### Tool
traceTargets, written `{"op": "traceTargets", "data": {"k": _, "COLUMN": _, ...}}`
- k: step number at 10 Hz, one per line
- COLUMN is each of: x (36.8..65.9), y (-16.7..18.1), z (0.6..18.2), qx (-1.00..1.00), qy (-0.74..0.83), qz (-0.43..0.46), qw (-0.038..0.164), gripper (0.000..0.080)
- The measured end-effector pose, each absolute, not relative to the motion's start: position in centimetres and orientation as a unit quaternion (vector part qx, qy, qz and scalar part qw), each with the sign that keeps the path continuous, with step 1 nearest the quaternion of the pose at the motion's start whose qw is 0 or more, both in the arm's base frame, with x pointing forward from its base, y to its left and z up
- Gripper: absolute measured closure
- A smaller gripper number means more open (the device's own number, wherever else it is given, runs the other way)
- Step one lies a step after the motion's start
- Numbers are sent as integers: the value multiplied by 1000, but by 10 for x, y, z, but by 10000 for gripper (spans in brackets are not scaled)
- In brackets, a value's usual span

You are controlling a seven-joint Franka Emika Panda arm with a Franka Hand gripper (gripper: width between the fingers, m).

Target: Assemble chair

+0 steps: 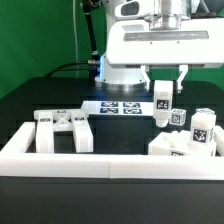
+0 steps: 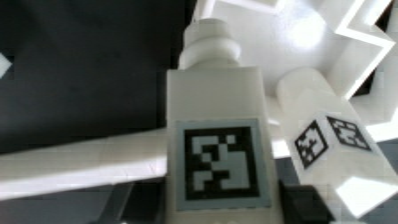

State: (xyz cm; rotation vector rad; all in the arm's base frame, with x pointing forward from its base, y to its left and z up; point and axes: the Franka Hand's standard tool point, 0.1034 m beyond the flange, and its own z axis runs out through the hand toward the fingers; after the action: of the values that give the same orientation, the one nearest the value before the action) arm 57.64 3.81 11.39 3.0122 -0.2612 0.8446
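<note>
My gripper (image 1: 165, 84) is shut on a white square chair post (image 1: 161, 103) and holds it upright by its top, the lower end clear of the black table. In the wrist view the post (image 2: 221, 110) fills the middle, with its tag facing the camera, between my dark fingers (image 2: 143, 198). To the exterior view's right of it sits a cluster of white chair parts (image 1: 188, 138), among them tagged posts (image 1: 200, 126); one tagged post (image 2: 320, 138) lies close beside the held one. The cross-braced chair frame (image 1: 64, 131) lies at the exterior view's left.
The long low white border wall (image 1: 100, 162) runs along the front and up both sides. The marker board (image 1: 120, 106) lies flat behind, in front of the arm's white base (image 1: 125, 72). A green backdrop stands at the rear.
</note>
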Motion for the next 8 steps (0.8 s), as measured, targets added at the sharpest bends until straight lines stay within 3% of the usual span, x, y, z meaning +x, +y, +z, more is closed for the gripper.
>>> {"op": "traceTargets", "data": {"k": 3, "x": 583, "y": 41, "z": 103, "qx": 955, "qy": -66, "qz": 288, "qw": 9, "gripper": 509}}
{"op": "traceTargets", "data": {"k": 8, "x": 589, "y": 39, "z": 103, "qx": 956, "qy": -47, "qz": 290, "qw": 16, "gripper": 509}}
